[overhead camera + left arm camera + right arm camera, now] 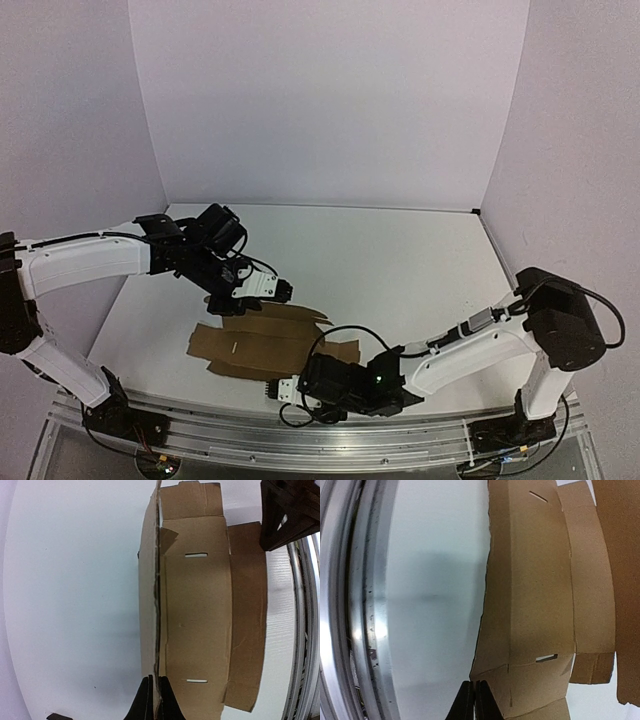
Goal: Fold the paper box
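The paper box (265, 345) is a flat die-cut sheet of brown cardboard with flaps and slots, lying near the table's front edge. My left gripper (285, 292) is at its far edge. In the left wrist view that far flap (149, 605) stands up on edge, and the left gripper (156, 680) is shut on it. My right gripper (272, 388) is at the sheet's near edge. In the right wrist view the right gripper (474, 684) is closing on the near strip of the paper box (535, 595), right at a corner.
A metal rail (330, 440) runs along the table's near edge, close beside the right gripper (365, 605). Lilac walls close in the white table on three sides. The right arm's dark body (290, 510) shows at the top right of the left wrist view.
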Robot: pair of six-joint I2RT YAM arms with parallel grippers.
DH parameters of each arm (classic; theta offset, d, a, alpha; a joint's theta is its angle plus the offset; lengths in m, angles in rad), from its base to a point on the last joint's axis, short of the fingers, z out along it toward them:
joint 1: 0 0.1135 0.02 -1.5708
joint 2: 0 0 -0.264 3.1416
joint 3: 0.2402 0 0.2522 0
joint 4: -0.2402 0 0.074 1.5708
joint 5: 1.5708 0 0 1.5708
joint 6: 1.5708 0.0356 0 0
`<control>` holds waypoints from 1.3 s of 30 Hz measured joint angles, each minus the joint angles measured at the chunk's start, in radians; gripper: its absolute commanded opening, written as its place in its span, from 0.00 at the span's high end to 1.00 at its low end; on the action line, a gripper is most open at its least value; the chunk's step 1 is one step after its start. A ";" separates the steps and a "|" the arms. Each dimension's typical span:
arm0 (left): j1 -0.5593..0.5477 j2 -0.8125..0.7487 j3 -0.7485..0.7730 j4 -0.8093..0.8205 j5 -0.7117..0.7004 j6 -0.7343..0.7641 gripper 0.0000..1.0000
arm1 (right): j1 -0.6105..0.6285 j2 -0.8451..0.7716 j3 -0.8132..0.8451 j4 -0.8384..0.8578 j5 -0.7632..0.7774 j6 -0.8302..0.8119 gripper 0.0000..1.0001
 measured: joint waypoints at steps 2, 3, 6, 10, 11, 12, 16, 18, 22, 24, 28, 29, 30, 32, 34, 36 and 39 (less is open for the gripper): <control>0.000 0.000 0.004 -0.013 0.015 0.001 1.00 | -0.027 -0.020 0.000 0.000 -0.017 0.034 0.98; 0.000 0.000 0.008 -0.021 0.021 0.002 1.00 | -0.041 -0.032 0.000 0.000 -0.023 0.049 0.99; 0.000 0.001 0.018 -0.040 0.041 0.003 1.00 | -0.074 -0.072 0.000 0.001 -0.032 0.088 1.00; 0.000 0.004 0.039 -0.075 0.067 0.004 1.00 | -0.106 -0.095 0.000 0.001 -0.032 0.115 0.98; 0.000 0.008 0.051 -0.088 0.073 0.003 1.00 | -0.110 -0.095 0.000 0.000 -0.032 0.119 0.97; 0.000 0.014 0.064 -0.100 0.079 0.002 1.00 | -0.112 -0.095 0.000 -0.001 -0.032 0.122 0.96; 0.001 0.038 0.112 -0.136 0.101 0.001 1.00 | -0.121 -0.095 0.000 -0.006 -0.033 0.128 0.88; 0.001 0.046 0.121 -0.150 0.121 0.003 1.00 | -0.121 -0.094 0.000 -0.005 -0.032 0.124 0.86; 0.001 0.064 0.135 -0.184 0.152 0.007 1.00 | -0.121 -0.089 0.000 -0.004 -0.028 0.113 0.83; 0.001 0.076 0.146 -0.204 0.162 0.009 1.00 | -0.121 -0.079 0.002 -0.002 -0.023 0.099 0.82; 0.001 0.088 0.159 -0.221 0.168 0.015 1.00 | -0.121 -0.060 0.007 -0.004 -0.021 0.075 0.80; 0.001 0.088 0.159 -0.225 0.167 0.020 1.00 | -0.121 -0.060 0.008 -0.007 -0.026 0.074 0.78; 0.001 0.088 0.158 -0.225 0.163 0.028 1.00 | -0.121 -0.061 0.008 -0.007 -0.035 0.074 0.77; 0.001 0.088 0.158 -0.224 0.150 0.042 1.00 | -0.121 -0.070 0.009 -0.009 -0.065 0.080 0.75; 0.001 0.091 0.157 -0.212 0.126 0.063 1.00 | -0.121 -0.101 0.009 -0.026 -0.103 0.085 0.73; 0.001 0.097 0.157 -0.193 0.102 0.083 1.00 | -0.121 -0.156 0.009 -0.040 -0.143 0.096 0.70; 0.001 0.107 0.155 -0.151 0.063 0.121 1.00 | -0.121 -0.280 0.002 -0.045 -0.200 0.127 0.63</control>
